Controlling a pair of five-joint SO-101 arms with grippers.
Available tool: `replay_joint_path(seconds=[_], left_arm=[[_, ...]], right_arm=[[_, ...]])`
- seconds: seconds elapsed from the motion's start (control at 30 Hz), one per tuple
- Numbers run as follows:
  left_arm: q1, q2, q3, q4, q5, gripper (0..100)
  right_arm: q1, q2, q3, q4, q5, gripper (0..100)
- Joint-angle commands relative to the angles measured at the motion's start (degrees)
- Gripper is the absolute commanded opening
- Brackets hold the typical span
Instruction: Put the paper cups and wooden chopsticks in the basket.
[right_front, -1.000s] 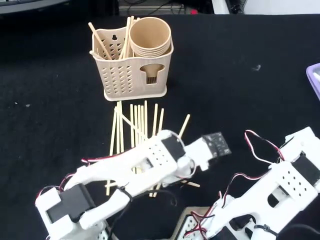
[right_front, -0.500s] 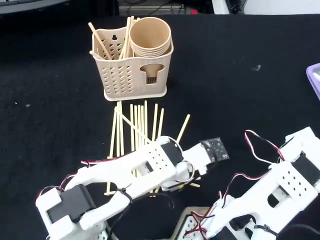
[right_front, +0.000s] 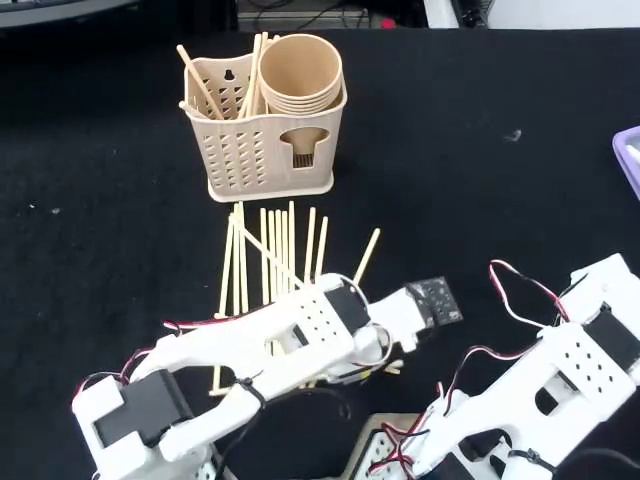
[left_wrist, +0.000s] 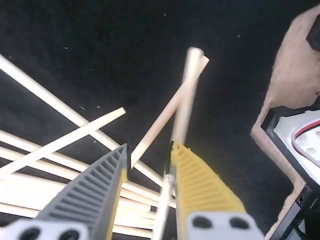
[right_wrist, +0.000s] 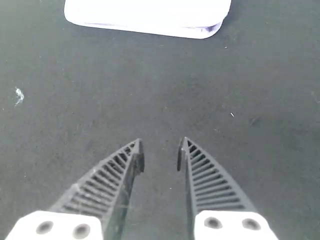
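Sinks a shade lower and draws back toward the near edge since a second ago, as regards the left arm (right_front: 290, 330), above the loose chopsticks (right_front: 275, 240). Nudges one stick end beside the wrist slightly at the same time. Its fingers also open, from nearly shut to part open.

Left claw (left_wrist: 149, 147): part open, low among the sticks. Has one chopstick (left_wrist: 182, 100) running along the inside of the yellow finger (left_wrist: 200, 185) and another crossing the gap. Looks bracketed rather than clamped.

Right claw (right_wrist: 160, 150): narrowly open, holding nothing, over bare black tabletop (right_front: 500, 200) toward the near right corner.

Done so far, judging by the layout:
- Stack of paper cups (right_front: 300, 70) nested in the basket (right_front: 262, 150), in the compartment on the right-edge side.
- A few standing chopsticks (right_front: 205, 85) leaning in the other compartment.
- Basket itself toward the far edge, left of the middle.

Left to do:
- A good many loose sticks, fanned flat between the basket and the near edge.
- A couple of them lying crosswise over the rest.

Probably finished as to cups, and well short of finished as to sticks, with many single pick-ups ahead and the current one only at the open-claw stage.
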Motion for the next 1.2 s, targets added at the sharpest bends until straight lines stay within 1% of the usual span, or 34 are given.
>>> replay_joint_path(seconds=[0.0, 0.23, 0.37, 0.47, 0.6, 0.7, 0.83, 0.97, 1.07, 1.17], left_arm=[[0.8, -0.4, -1.7, -0.5, -0.1, 15], [0.0, -0.9, -0.9, -0.2, -0.1, 15], [-2.9, -1.1, -2.9, 0.4, -0.1, 15], [-5.1, -1.1, -7.1, 4.5, -0.1, 14], [-6.2, -2.4, -12.8, 12.6, -0.1, 14], [-7.2, -6.7, -14.7, 15.0, -0.1, 12], [-11.9, -15.3, -13.7, 15.3, -0.1, 11], [-18.8, -24.6, -9.8, 17.6, -0.1, 15], [-23.9, -32.5, -6.3, 19.3, -0.1, 15], [-30.9, -40.6, -2.2, 19.3, -0.1, 15]], right_arm=[[0.2, -1.5, -1.6, -0.3, -0.6, 12.9], [0.3, -1.5, -1.9, -0.3, -0.6, 12.9], [0.7, -1.5, -6.1, 1.1, 0.4, 12.9], [-0.3, -1.5, -12.4, 7.3, 4.3, 12.9], [-4.0, -1.5, -21.5, 16.5, 8.2, 12.9], [-6.8, -1.5, -26.9, 22.1, 10.0, 12.9], [-10.3, -1.5, -31.8, 27.8, 11.6, 12.9], [-14.6, -1.5, -33.6, 31.4, 14.1, 12.9], [-20.2, -1.5, -33.3, 33.1, 16.6, 13.0], [-27.4, -1.5, -33.3, 35.9, 20.1, 13.0]])
